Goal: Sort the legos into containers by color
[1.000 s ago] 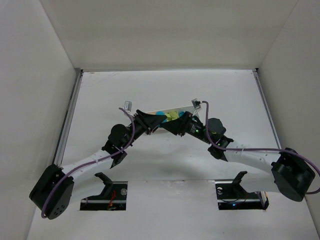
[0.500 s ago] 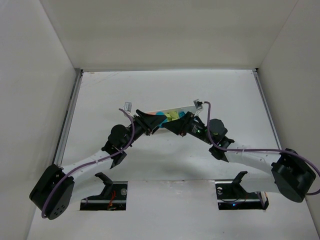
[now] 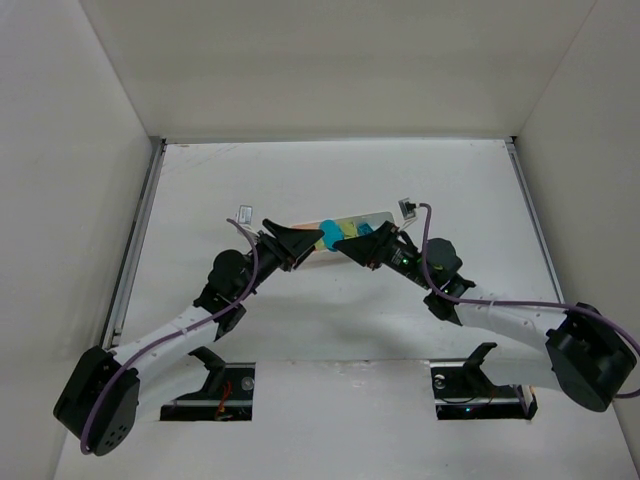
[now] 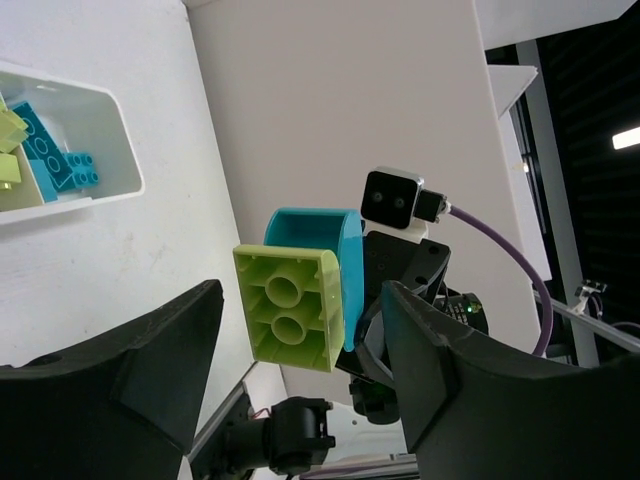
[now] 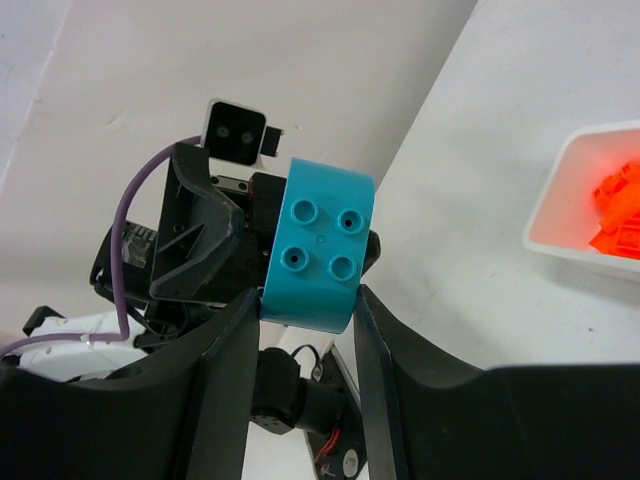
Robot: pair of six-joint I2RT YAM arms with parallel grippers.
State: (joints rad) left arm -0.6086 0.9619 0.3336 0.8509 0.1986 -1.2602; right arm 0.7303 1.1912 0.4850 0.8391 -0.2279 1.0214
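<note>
cyan brick, yellow-green brick, white tray

A cyan brick joined to a yellow-green brick sat mid-frame, apart from the white tray at upper left holding cyan legos.

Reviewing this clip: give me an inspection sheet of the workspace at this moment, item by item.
Surface: white tabletop, lightly scuffed.
Job's things: long white plastic tray holds cyan tray bricks at one end and orange-red bricks in another compartment. A cyan four-stud brick, with a yellow-green brick against it, is held in the air.
Clutter: nothing seen.
Grippers: right gripper shut on the cyan four-stud brick; left gripper open around the pair, not touching.
Cables: purple cable along each arm.
Surroundings: white enclosure walls.
</note>
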